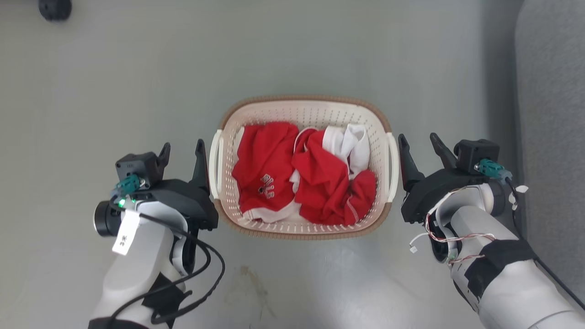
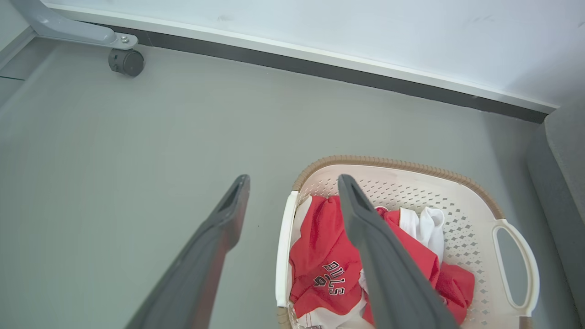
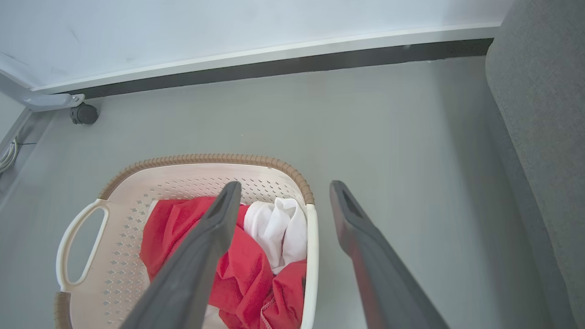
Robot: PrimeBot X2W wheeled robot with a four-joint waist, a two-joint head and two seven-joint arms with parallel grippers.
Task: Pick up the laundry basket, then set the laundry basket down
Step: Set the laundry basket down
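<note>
the basket (image 1: pixel 307 106) sits on the floor (image 1: pixel 137 68), right between the two pincers. its long axis runs across the head view from one pincer to the other, so each short end, with its white handle, faces an arm. the left handle (image 1: pixel 214 163) lies just beside the inner finger of the left pincer (image 1: pixel 183 148), and the right handle (image 1: pixel 392 165) just beside the inner finger of the right pincer (image 1: pixel 417 139). neither arm looks clearly nearer; the two stand about evenly, one at each end. both pincers are released, fingers spread wide with a clear gap between them, and they hold nothing. i cannot tell from these views whether an inner finger grazes its handle or stands just off it. in each wrist view that arm's own handle shows between its two fingers, further down along them, which suggests the fingers are lined up to straddle it, though how high they sit above it cannot be judged. red and white clothes (image 1: pixel 269 160) fill the basket loosely. the lift seems to turn on each pincer closing on its own handle evenly, so the basket rises level.
</note>
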